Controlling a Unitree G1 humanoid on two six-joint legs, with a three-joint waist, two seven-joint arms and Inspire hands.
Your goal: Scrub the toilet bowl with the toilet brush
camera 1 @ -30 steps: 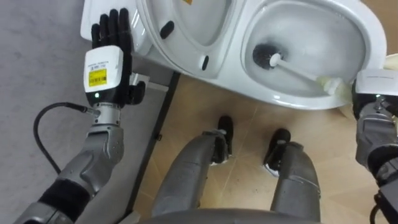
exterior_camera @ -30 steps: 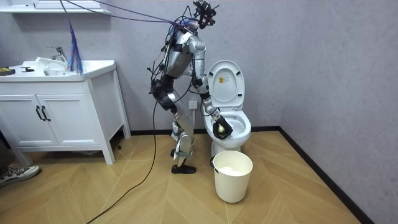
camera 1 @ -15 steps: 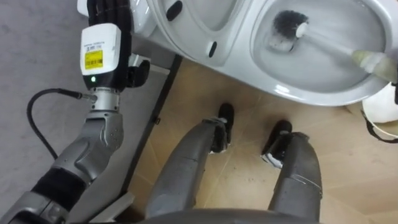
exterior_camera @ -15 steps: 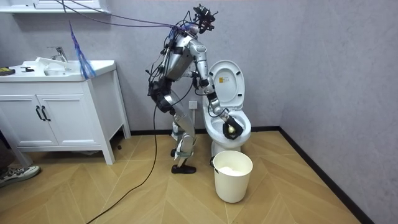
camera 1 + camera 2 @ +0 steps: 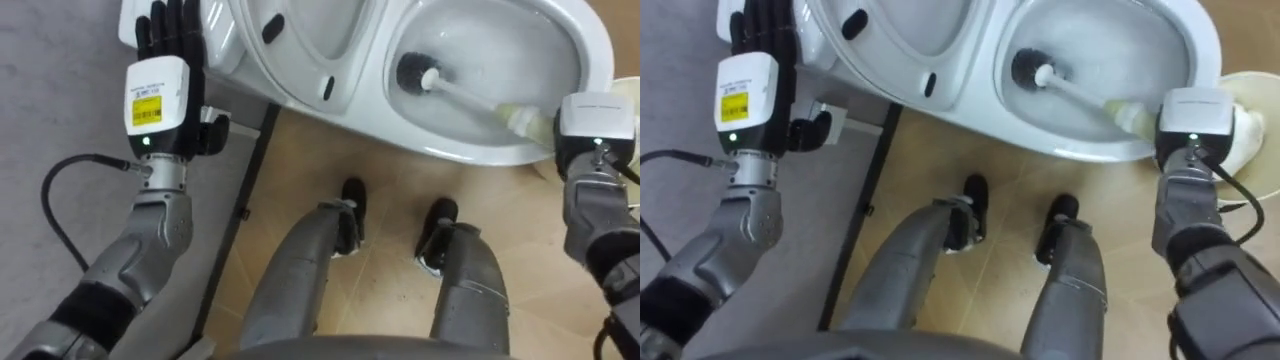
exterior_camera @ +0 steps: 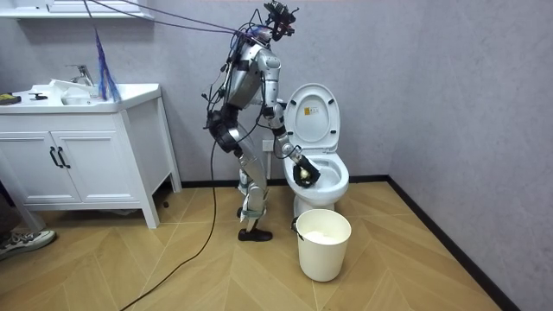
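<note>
Two big white fixtures share the room with me: a white vanity cabinet with a sink (image 6: 86, 164) well off to the room view's left, and the white ceramic toilet (image 5: 455, 152) I stand over. I am bent forward, my feet on the wooden floor just before its bowl. Its oval lid (image 5: 300, 40) is raised. A round white plastic bucket (image 6: 324, 244) sits on the floor near the toilet's front.

Down in the bowl is the toilet brush with black bristles and a white stick handle (image 5: 412, 72). Its head lies against the bowl's inner wall on the side nearer the hinge. The handle slants across the bowl to a pale yellow-green grip at the rim.

That grip ends in my right hand (image 5: 588, 122), whose fingers are closed round it at the bowl's edge.

My left hand (image 5: 165, 70) is up beside the raised lid, black fingers straight and together, holding nothing. I cannot tell whether they touch the porcelain.
</note>
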